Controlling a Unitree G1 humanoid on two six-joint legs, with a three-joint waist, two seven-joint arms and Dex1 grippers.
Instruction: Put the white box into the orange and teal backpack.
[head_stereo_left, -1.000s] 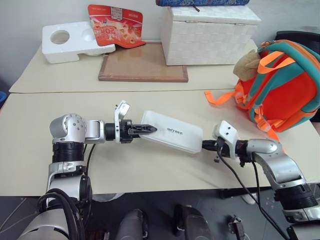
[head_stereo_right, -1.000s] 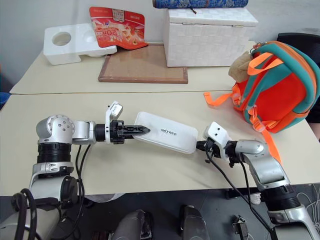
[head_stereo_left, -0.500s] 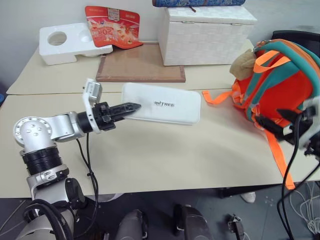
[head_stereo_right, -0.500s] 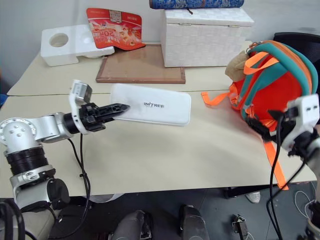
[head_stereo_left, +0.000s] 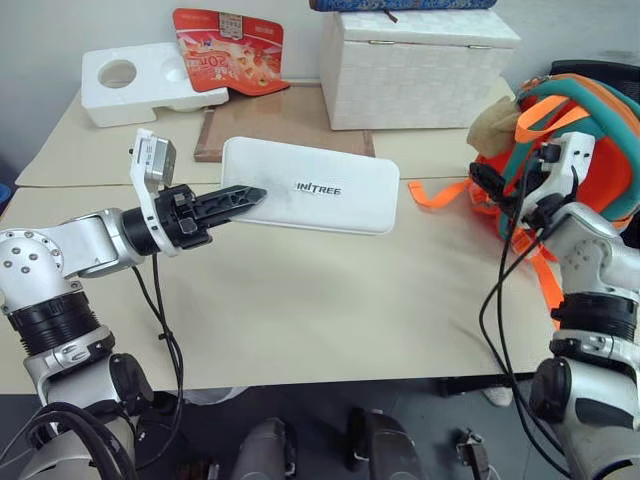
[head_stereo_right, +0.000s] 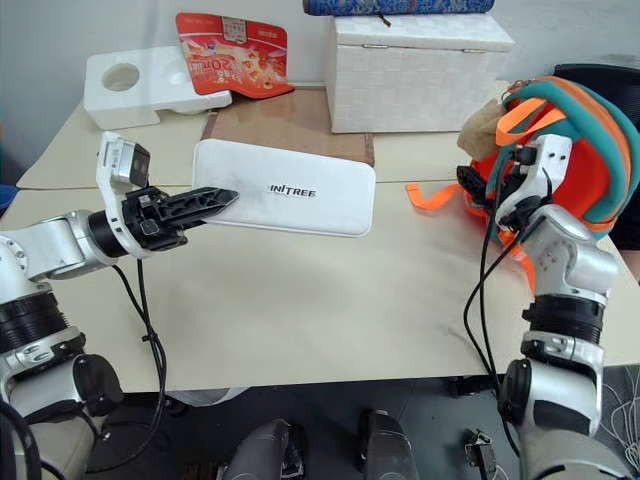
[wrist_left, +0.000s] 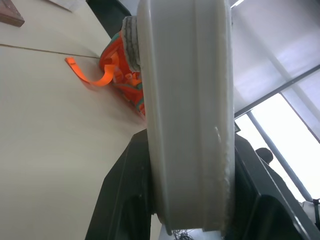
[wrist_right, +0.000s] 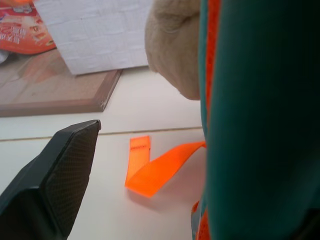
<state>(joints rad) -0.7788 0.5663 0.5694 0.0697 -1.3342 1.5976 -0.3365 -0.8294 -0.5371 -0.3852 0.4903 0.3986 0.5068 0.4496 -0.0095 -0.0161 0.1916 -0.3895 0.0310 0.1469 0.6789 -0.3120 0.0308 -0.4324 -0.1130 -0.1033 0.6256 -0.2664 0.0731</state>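
Observation:
My left gripper (head_stereo_left: 243, 196) is shut on the left end of the white box (head_stereo_left: 320, 186) and holds it flat above the table. In the left wrist view the box (wrist_left: 190, 100) sits between the two black fingers (wrist_left: 125, 200). The orange and teal backpack (head_stereo_left: 590, 130) stands at the table's right edge, with a tan plush toy (head_stereo_left: 495, 125) at its top left. My right gripper (head_stereo_left: 497, 190) is open against the backpack's left side, just below the toy. In the right wrist view, teal fabric (wrist_right: 260, 125) lies beside one finger (wrist_right: 55, 175).
An orange strap (head_stereo_left: 440, 190) trails on the table beside the backpack. At the back are a white woven chest (head_stereo_left: 415, 65), a brown framed board (head_stereo_left: 290, 125), a red packet (head_stereo_left: 228, 45) and a styrofoam block (head_stereo_left: 135, 80). A black chair stands behind the backpack.
My right gripper moved away from the box's right end, opened and swung up and right to the backpack. My left gripper raised the box off the table.

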